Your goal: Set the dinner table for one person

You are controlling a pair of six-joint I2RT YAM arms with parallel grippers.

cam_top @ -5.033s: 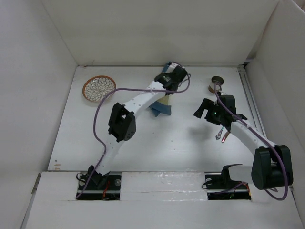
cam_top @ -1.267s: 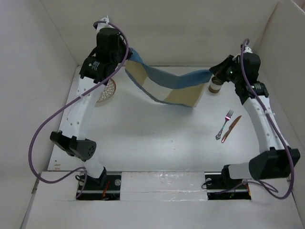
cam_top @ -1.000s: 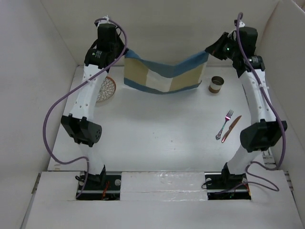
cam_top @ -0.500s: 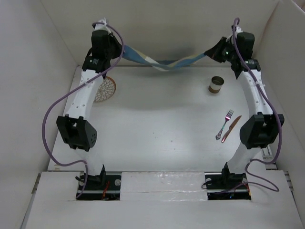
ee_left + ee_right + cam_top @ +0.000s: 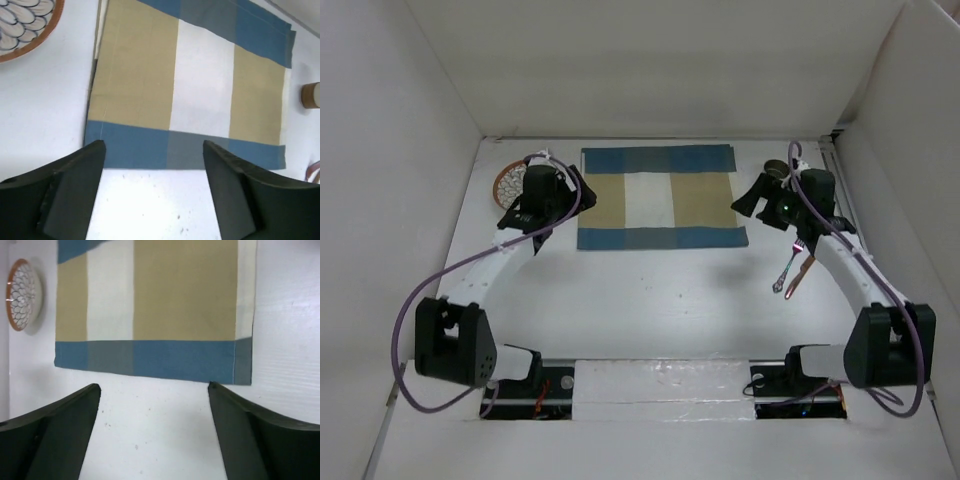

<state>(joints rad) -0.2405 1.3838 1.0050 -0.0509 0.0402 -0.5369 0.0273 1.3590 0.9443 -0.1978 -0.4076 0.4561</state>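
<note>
While both arms hang low over the dinner table (image 5: 650, 300), a blue-and-tan placemat (image 5: 660, 197) lies flat and unfolded on the table's far half, its long edges parallel to the back wall. The left gripper (image 5: 152, 150) has its fingers spread wide with nothing between them, by the mat's near-left corner. The right gripper (image 5: 152, 387) is likewise spread and empty, by the near-right corner. A patterned plate (image 5: 22, 20) (orange-rimmed) sits just left of the mat, and a cup (image 5: 773, 170) sits to the mat's right, partly behind the right wrist. A fork (image 5: 786, 268) and a knife (image 5: 803, 276) lie side by side beside the right arm.
</note>
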